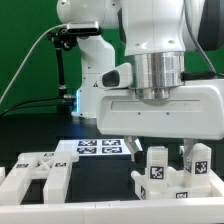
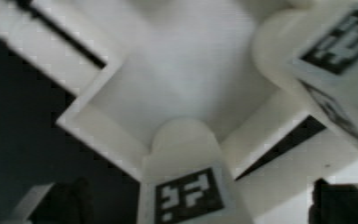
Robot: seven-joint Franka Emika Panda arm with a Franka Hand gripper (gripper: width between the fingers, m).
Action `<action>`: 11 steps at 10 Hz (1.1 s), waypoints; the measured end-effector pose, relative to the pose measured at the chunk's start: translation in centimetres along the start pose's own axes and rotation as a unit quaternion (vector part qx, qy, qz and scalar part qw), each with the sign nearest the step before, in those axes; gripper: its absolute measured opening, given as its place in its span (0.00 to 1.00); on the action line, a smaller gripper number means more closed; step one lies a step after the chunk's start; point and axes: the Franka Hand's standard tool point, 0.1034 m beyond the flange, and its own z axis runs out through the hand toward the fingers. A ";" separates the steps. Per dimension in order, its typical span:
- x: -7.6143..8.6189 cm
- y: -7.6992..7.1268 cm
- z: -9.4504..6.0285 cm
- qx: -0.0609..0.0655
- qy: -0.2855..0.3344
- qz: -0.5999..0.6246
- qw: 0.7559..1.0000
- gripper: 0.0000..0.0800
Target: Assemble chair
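In the exterior view my gripper (image 1: pixel 160 152) hangs over a cluster of white chair parts (image 1: pixel 172 192) at the front right, its fingers either side of an upright tagged post (image 1: pixel 157 166). A second tagged post (image 1: pixel 198 160) stands just to the exterior view's right. In the wrist view the gripper (image 2: pixel 194 207) is open. The same post (image 2: pixel 190 186) sits between the dark fingers (image 2: pixel 48 206) with a gap on each side. Beyond it lies a broad white slab (image 2: pixel 176 70), and a rounded tagged part (image 2: pixel 336 55) sits beside it.
More white chair parts, a notched slab-like group (image 1: pixel 35 178), lie at the front of the exterior view's left. The marker board (image 1: pixel 100 147) lies flat behind them, near the robot's base (image 1: pixel 95 95). A green backdrop closes the rear.
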 end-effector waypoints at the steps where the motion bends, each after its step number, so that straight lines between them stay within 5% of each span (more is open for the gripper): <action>1: 0.1 0.2 0.0 -0.003 0.001 -0.040 0.999 0.80; 6: 0.2 0.2 0.0 -0.003 0.002 0.016 1.000 0.81; 7: 0.2 0.2 0.0 -0.003 0.002 0.067 0.998 0.67; 8: 0.2 0.2 0.0 -0.002 0.002 0.098 0.995 0.67; 9: 0.1 0.2 0.0 -0.002 0.002 0.140 0.990 0.44; 11: 0.1 0.2 0.1 -0.002 0.002 0.184 0.983 0.36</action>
